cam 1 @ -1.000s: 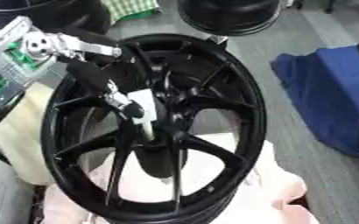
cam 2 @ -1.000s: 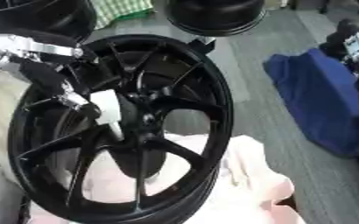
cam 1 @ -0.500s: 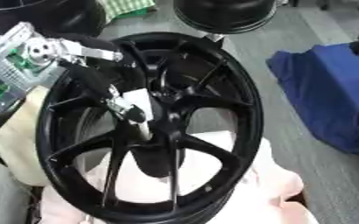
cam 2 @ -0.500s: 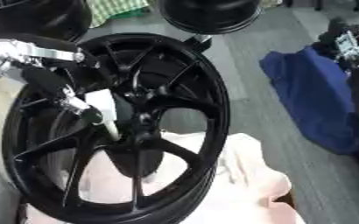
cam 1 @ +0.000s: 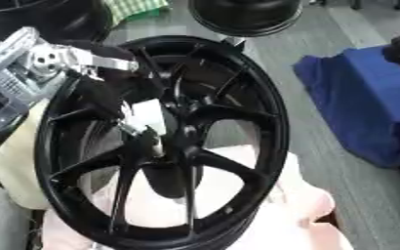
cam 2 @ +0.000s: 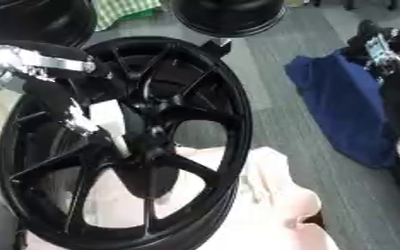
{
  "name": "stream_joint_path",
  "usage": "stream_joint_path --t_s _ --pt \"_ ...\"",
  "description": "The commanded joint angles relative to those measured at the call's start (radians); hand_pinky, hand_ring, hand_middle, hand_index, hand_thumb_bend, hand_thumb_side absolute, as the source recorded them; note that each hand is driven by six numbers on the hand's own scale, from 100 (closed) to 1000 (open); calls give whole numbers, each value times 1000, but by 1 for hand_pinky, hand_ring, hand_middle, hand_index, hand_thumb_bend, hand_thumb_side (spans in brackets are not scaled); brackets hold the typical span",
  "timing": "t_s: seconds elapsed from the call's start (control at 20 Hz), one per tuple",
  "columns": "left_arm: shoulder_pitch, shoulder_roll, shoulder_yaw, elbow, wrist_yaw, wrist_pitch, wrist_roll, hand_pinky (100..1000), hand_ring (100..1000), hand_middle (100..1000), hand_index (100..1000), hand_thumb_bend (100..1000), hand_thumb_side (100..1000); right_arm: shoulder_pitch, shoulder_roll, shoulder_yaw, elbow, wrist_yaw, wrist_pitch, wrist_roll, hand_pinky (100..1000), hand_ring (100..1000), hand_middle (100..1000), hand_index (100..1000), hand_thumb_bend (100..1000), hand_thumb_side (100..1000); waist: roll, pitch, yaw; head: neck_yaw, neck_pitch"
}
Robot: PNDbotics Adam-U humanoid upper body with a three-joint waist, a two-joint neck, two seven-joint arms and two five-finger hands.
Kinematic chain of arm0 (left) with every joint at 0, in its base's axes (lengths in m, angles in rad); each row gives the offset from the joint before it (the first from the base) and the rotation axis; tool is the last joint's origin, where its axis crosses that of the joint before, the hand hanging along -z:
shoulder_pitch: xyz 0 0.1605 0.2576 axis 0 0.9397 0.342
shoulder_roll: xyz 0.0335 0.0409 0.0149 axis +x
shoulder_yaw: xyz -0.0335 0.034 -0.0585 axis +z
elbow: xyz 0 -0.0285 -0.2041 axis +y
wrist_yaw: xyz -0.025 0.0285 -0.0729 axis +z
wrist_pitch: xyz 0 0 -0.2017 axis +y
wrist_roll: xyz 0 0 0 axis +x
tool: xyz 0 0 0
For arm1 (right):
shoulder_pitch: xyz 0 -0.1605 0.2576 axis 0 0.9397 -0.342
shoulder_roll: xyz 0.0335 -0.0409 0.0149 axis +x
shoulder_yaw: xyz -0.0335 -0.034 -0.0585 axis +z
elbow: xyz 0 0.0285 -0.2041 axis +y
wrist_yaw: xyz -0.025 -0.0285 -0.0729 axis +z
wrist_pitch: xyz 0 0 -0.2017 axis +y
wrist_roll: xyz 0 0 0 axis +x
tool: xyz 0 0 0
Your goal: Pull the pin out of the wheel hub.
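- One pale, blurred object (cam 1: pixel 146 116), perhaps the pin, sits at the hub; whether dark fingers curl round it I cannot tell.
- Black and silver left hand (cam 1: pixel 110 93) reaches from upper left over the rim into the spokes.
- Large glossy black spoked wheel hub (cam 1: pixel 263 122) lies tilted on pinkish cloth (cam 1: pixel 297 219).
- Blue fabric (cam 1: pixel 366 102) lies at right, apart.
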State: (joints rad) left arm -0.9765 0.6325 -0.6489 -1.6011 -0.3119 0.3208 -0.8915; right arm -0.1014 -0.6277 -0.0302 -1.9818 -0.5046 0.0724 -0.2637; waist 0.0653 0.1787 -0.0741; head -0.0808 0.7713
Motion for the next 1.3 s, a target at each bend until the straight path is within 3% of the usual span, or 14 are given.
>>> stream_joint_path --t_s 0.05,0.25,0.65,1.3 --pt "-27 15 5 -30 -37 13 -15 932 804 714 820 718 520 -6 -12 -5 -18 -4 6 -2 817 671 588 565 287 468 -3 -9 -1 1 -1" --pt "-36 35 3 -74 -129 5 -12 905 771 629 791 721 508 -2 -9 -9 -18 -2 10 -10 817 671 588 565 288 468 1 -8 6 -4 -1" --pt "-40 31 -17 -83 -217 -1 -15 880 766 593 745 717 472 -1 -6 -8 -18 -3 14 -15 818 672 586 564 288 469 3 -8 13 -2 -1" --pt "-35 -10 -29 -39 -212 29 2 846 691 516 686 647 468 -1 0 -6 -18 -2 18 -19 818 672 583 563 292 470 6 -6 10 2 -2"
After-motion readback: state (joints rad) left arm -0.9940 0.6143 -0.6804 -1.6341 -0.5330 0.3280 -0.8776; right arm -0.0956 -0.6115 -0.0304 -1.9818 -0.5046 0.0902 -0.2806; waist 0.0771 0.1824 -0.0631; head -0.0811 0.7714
